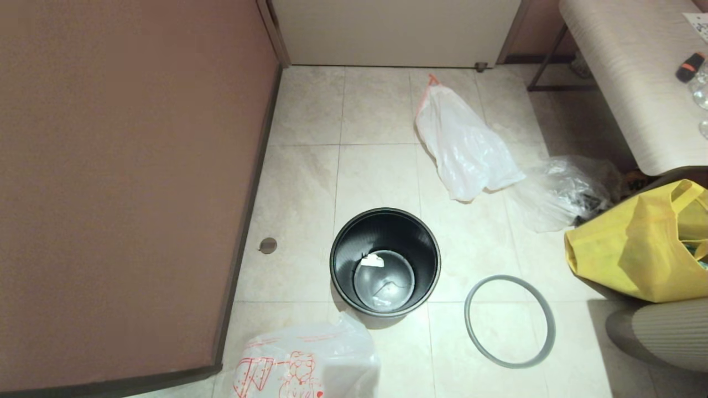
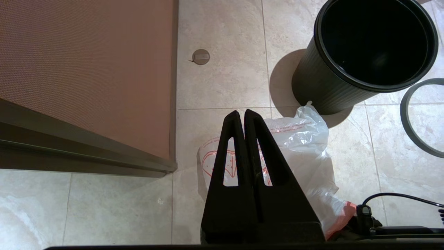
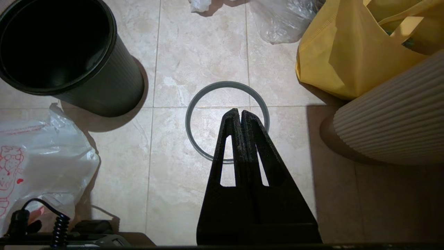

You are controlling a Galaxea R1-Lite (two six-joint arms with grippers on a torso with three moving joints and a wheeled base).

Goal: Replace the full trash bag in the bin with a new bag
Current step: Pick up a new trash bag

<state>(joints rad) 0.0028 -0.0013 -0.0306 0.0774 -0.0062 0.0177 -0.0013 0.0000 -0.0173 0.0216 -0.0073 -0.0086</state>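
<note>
The black bin (image 1: 385, 261) stands unlined on the tiled floor, with scraps of white litter at its bottom. Its grey hoop (image 1: 509, 320) lies flat on the floor to its right. The full trash bag (image 1: 463, 146), milky white with orange-red tips, lies further off near the door. The new bag (image 1: 307, 365) with red drawings lies crumpled at the near edge, left of the bin. My left gripper (image 2: 240, 111) is shut and empty, high above the new bag (image 2: 305, 152). My right gripper (image 3: 237, 110) is shut and empty, high above the hoop (image 3: 194, 104). Neither gripper shows in the head view.
A brown wall panel (image 1: 127, 182) fills the left side. A yellow tote bag (image 1: 636, 249) and a clear crinkled bag (image 1: 564, 190) lie at the right by a bench (image 1: 630, 72). A ribbed grey pedestal (image 1: 664, 331) stands near the hoop. A small round floor plug (image 1: 268, 245) sits by the panel.
</note>
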